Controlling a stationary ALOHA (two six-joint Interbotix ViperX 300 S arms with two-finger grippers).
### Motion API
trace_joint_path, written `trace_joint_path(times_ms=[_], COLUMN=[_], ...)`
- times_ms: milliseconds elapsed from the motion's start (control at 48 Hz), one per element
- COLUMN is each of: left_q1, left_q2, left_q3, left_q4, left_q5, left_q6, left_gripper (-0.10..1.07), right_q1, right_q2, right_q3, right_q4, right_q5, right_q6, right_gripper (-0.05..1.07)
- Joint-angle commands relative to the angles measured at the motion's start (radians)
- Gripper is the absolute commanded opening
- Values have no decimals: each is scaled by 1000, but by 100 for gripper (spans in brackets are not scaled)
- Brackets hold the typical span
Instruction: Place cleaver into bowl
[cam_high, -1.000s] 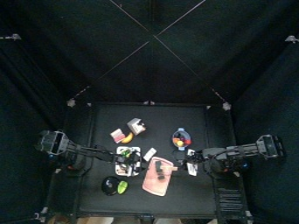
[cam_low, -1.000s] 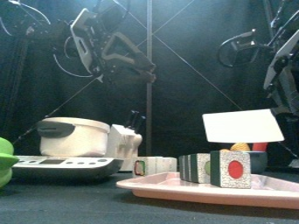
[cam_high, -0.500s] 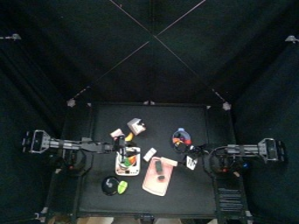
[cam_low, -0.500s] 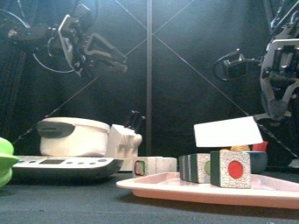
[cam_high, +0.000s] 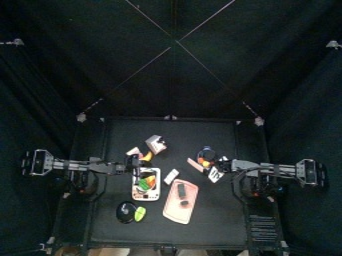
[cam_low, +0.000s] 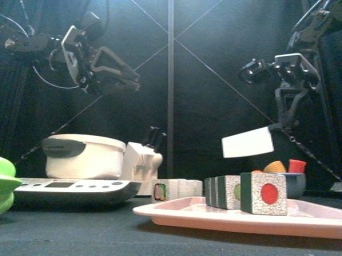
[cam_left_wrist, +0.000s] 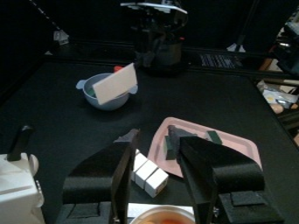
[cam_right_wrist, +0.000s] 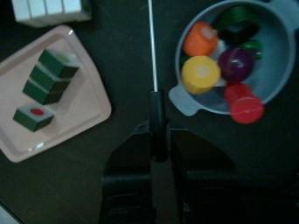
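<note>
My right gripper (cam_right_wrist: 156, 144) is shut on the dark handle of the cleaver (cam_right_wrist: 151, 52), which shows here edge-on as a thin white line. The white blade (cam_low: 247, 143) hangs tilted in the air, up and to the left of the bowl (cam_low: 290, 182). From the right wrist camera the blade lies just beside the rim of the bowl (cam_right_wrist: 278, 83), between it and the pink board (cam_right_wrist: 82, 105). The bowl holds several toy fruits. My left gripper (cam_left_wrist: 163, 162) stands open and empty, back on the left side, facing the bowl (cam_left_wrist: 100, 101) and the cleaver (cam_left_wrist: 114, 85).
Green-and-white sushi blocks (cam_low: 247, 190) sit on the pink board (cam_low: 241, 217). A white pot (cam_low: 87, 157) on a flat white base and a green object (cam_low: 6, 182) stand at the front left. Small boxes (cam_high: 147, 150) lie toward the back of the table (cam_high: 107, 140).
My right gripper has carried the cleaver back from above the pink board toward the bowl, and the blade now tilts. The left arm has drawn back to the left.
</note>
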Motion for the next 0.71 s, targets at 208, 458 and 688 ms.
trace_joint_path(times_ms=[208,458,688], left_q1=[3,9,14], left_q2=[0,0,0], left_q3=[-2,0,2], left_q4=[5,3,3], left_q5=[-5,-3,-3], left_q6=[0,0,0], left_gripper=[76,76,76], right_q1=[6,11,17], right_q2=[-28,-40,-60], right_q3=[-31,100,129], right_q4=[-110,-144,-146], right_q5=[129,86,9], right_q6=[75,74,80], right_gripper=[32,32,32])
